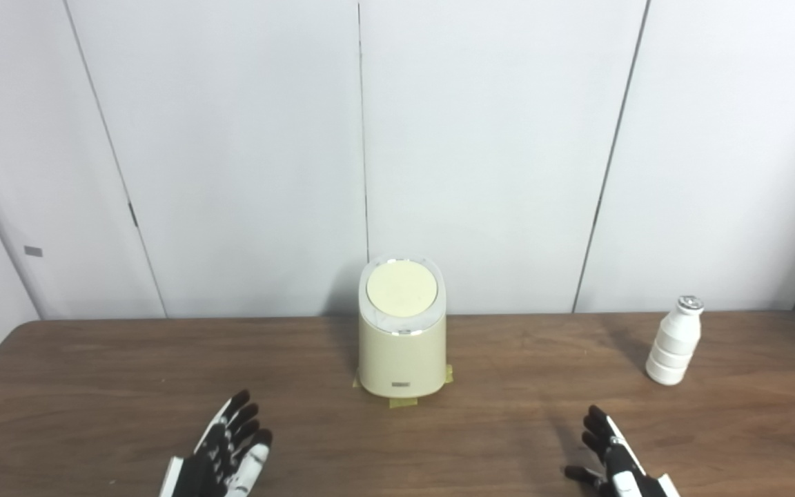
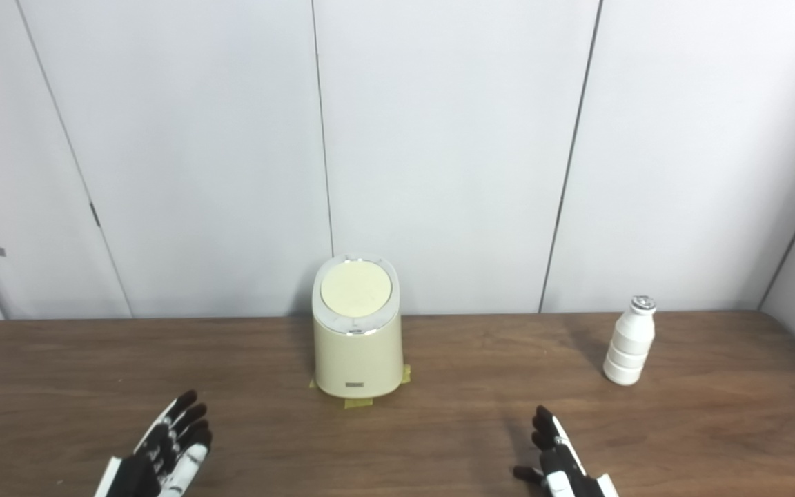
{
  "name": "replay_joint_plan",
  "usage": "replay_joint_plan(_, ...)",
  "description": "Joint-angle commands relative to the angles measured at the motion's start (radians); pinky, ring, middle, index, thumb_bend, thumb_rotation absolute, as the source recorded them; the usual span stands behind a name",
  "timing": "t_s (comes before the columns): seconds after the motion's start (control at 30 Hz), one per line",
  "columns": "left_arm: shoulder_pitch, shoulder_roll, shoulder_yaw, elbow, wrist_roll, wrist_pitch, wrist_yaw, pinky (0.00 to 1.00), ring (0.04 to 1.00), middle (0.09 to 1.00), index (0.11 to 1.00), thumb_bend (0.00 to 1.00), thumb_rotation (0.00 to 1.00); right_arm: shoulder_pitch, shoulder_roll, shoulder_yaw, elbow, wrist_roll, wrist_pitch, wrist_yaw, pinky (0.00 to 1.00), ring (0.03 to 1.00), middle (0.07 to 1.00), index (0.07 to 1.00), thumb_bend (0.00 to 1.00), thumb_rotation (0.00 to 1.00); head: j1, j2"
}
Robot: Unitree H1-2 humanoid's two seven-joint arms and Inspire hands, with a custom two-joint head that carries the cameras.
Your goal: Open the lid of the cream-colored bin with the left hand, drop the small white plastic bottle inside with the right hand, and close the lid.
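Setting: a test room or lab bay, plain and staged rather than lived in. Wall panels (image 1: 494,152): pale grey-white, running floor-to-ceiling with thin dark seams, closing off the whole 12 o'clock side and angling in at 9 and 3 o'clock. Table (image 1: 94,386): dark wood-grain top, filling the lower half. Yellow tape tabs (image 1: 403,402): sticking out from under the cream-colored bin (image 1: 403,359) at centre, marking its fixed spot. Small grey tag (image 1: 33,251): sitting on the wall at 9 o'clock.
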State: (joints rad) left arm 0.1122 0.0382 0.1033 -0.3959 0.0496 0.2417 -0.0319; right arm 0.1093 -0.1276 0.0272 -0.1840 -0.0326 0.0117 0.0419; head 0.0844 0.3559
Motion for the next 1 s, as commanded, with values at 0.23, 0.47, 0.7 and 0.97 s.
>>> replay_joint_plan(0.23, -0.141, 0.018, -0.014, -0.145, 0.053, 0.156, 0.012, 0.81, 0.866, 0.89, 0.918, 0.82, 0.29, -0.022, 0.017, 0.01, 0.005, -0.011, 0.007, -0.007, 0.85, 0.944, 0.962, 0.976, 0.5, 1.0, -0.005, -0.003)
replay_joint_plan(0.47, -0.261, 0.084, -0.056, -0.133, 0.111, 0.209, -0.01, 0.8, 0.854, 0.877, 0.896, 0.79, 0.35, -0.034, 0.019, 0.011, 0.021, -0.015, 0.001, -0.008, 0.84, 0.942, 0.962, 0.979, 0.54, 1.0, 0.002, 0.003)
replay_joint_plan(0.7, -0.43, 0.104, -0.049, -0.054, 0.184, 0.228, -0.106, 0.81, 0.833, 0.851, 0.905, 0.83, 0.32, -0.039, 0.011, 0.025, 0.021, -0.072, -0.001, -0.018, 0.78, 0.921, 0.951, 0.972, 0.54, 0.91, -0.001, 0.004)
replay_joint_plan(0.97, -0.578, 0.061, -0.018, 0.026, 0.323, 0.228, -0.257, 0.81, 0.859, 0.875, 0.908, 0.81, 0.3, -0.039, 0.013, 0.028, 0.015, -0.072, 0.011, -0.014, 0.76, 0.911, 0.947, 0.965, 0.55, 0.88, -0.014, 0.014)
